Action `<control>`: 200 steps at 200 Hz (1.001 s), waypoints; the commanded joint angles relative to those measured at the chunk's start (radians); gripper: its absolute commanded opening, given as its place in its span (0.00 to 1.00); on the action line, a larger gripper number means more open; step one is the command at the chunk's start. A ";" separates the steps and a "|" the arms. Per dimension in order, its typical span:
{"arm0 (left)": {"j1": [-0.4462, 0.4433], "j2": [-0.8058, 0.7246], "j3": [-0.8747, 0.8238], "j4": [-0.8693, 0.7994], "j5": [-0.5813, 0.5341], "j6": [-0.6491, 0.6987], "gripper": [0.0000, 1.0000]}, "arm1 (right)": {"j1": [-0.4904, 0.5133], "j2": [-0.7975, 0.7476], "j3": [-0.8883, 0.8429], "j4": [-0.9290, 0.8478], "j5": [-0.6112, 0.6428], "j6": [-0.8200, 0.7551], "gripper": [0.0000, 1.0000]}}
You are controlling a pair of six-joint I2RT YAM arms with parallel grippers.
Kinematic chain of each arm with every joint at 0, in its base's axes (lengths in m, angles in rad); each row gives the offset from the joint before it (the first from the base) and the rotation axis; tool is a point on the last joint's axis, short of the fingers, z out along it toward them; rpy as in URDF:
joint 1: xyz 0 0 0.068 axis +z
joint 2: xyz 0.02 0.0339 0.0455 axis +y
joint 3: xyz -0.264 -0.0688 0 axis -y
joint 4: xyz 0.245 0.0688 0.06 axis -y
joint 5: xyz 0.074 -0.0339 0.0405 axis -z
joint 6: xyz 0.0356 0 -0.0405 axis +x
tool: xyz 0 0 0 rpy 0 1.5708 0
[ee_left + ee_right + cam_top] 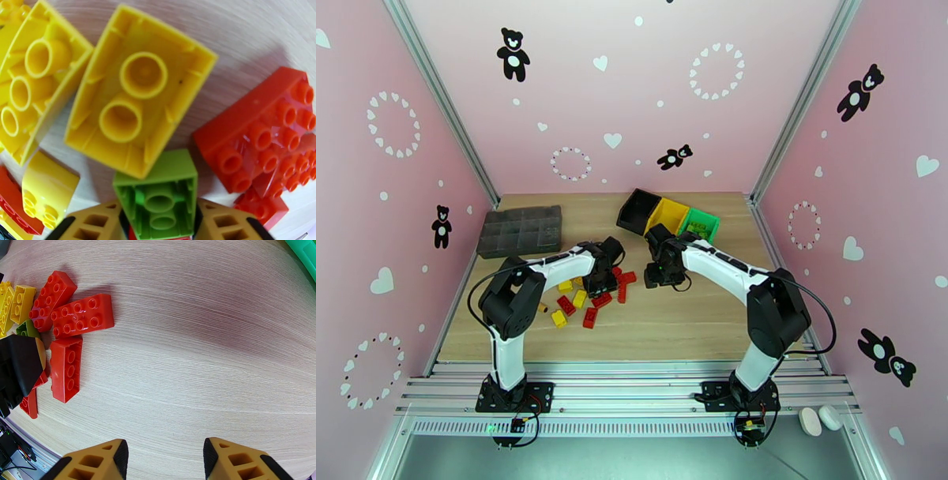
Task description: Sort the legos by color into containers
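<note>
**Left claw closed on a green lego in the pile**

The legos [592, 296] lay in a loose red and yellow heap on the table [671, 324], left of its middle and well short of the near edge. In the heap, 1 green lego [158, 197] sat hollow side up, and the left claw [158, 215] had its 2 tan fingers [94, 225] pressed against its sides. Just beyond it lay a big yellow lego [142, 90], also upside down, with red legos [260, 138] studs-up to one side.

The right claw [164, 457] hung over bare wood beside the heap, its fingers apart with nothing between them; 3 red bricks [83, 317] lay off to its side.

The containers [667, 215], black, yellow and green in a row, stood by the far edge, right of centre. A dark grey organizer tray [520, 230] sat near the far left corner.
</note>
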 commanded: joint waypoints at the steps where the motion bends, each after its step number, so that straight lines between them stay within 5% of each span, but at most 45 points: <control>1: -0.005 0.012 0.000 0.020 -0.007 0.011 0.38 | 0.001 -0.019 0.014 -0.008 0.000 0.009 0.55; 52: -0.014 -0.070 -0.032 0.068 0.030 0.086 0.26 | -0.008 -0.045 0.018 -0.002 -0.037 0.024 0.61; 115: -0.062 -0.298 -0.109 0.211 0.112 0.303 0.20 | -0.127 -0.091 0.014 0.068 -0.314 0.113 0.78; 200: -0.168 -0.552 -0.229 0.388 0.000 0.652 0.17 | -0.202 -0.200 0.015 0.141 -0.562 0.193 0.79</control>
